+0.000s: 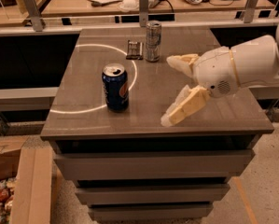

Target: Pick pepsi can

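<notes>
A dim, warm light is thrown back softly by the glossy grey-brown table top [223,118], and the cream two-finger gripper [167,90], held over its right side, is lit brightest.

Upright dark blue pepsi can [115,88], gripper [168,90] well apart from it, fingers spread

You see the gripper [167,90] over the right half of the table [223,118]: two cream wedge fingers [185,105] spread apart, white rounded wrist [251,62], thin tan ring [231,65], dotted grille [221,87].

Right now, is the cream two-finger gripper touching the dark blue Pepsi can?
Apart. The camera view shows grey tabletop between the open gripper and the pepsi can.
</notes>
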### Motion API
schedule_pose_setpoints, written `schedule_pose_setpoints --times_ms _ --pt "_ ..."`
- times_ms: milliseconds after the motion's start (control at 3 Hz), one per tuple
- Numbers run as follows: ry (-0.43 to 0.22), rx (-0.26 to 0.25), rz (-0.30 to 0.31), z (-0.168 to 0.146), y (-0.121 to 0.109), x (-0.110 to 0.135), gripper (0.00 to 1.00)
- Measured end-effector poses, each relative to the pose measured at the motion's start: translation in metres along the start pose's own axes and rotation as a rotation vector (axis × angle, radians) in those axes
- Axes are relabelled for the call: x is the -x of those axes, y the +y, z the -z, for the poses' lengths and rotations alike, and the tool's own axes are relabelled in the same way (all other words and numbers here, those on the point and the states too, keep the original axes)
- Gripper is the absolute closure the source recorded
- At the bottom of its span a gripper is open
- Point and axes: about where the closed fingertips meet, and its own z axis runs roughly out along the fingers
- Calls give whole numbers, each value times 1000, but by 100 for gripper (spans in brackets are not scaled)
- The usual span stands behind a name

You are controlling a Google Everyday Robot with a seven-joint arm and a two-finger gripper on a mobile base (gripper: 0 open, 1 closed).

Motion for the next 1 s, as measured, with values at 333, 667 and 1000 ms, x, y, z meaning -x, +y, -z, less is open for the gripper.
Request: schedule_pose_setpoints --times_ms 333,667,1000 --pt "-96 -5 -20 -33 -11 5 0" --pt "-173 10 -47 -69 -21 14 0" --pt "-218 30 -58 -99 -27 25 0"
